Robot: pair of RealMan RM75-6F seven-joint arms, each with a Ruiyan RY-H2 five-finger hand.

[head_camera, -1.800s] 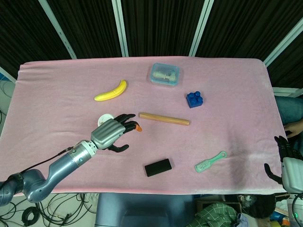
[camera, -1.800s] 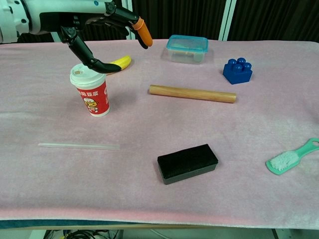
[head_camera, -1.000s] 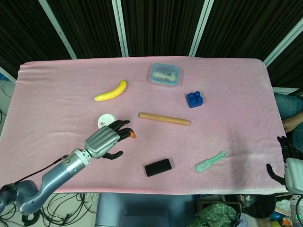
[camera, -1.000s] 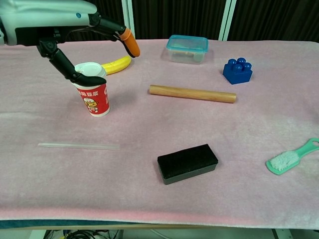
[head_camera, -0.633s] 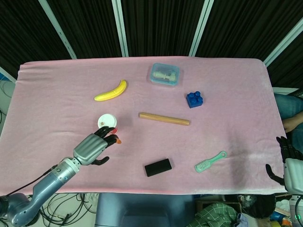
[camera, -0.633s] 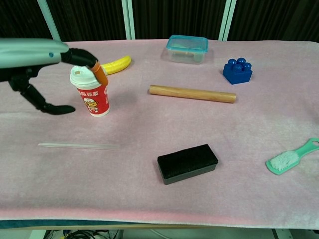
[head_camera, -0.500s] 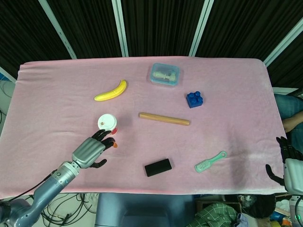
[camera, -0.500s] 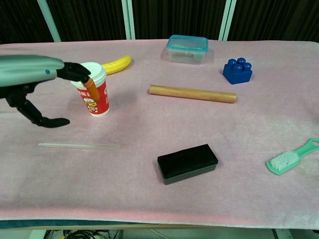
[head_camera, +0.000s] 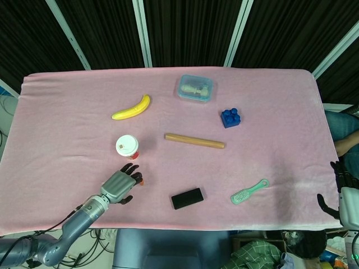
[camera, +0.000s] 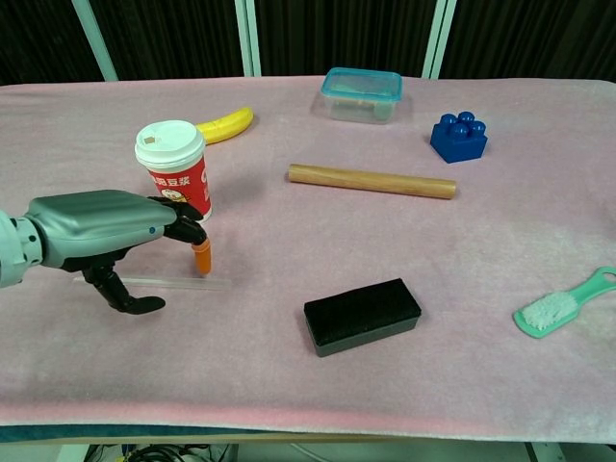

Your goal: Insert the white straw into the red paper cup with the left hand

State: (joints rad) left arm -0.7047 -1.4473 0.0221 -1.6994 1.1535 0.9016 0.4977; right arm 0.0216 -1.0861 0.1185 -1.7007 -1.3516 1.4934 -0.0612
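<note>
The red paper cup (camera: 177,178) with a white lid stands upright at the left of the pink table; the head view shows the cup (head_camera: 127,147) from above. The thin white straw (camera: 214,284) lies flat in front of it, its middle hidden behind my left hand (camera: 114,234). That hand hovers low over the straw, fingers spread downward, its orange fingertip (camera: 202,258) just above the straw and the thumb on the near side. It holds nothing. In the head view the left hand (head_camera: 120,185) covers the straw. My right hand (head_camera: 338,191) rests off the table's right edge, empty.
A banana (camera: 224,124), a lidded plastic box (camera: 361,94) and a blue brick (camera: 458,138) lie at the back. A wooden rod (camera: 371,180) lies mid-table. A black block (camera: 363,316) sits right of the straw, and a green brush (camera: 563,303) lies near the right edge.
My left hand has come back from above the cup towards the near edge and dropped down over the straw. The cup, straw and right hand have not moved.
</note>
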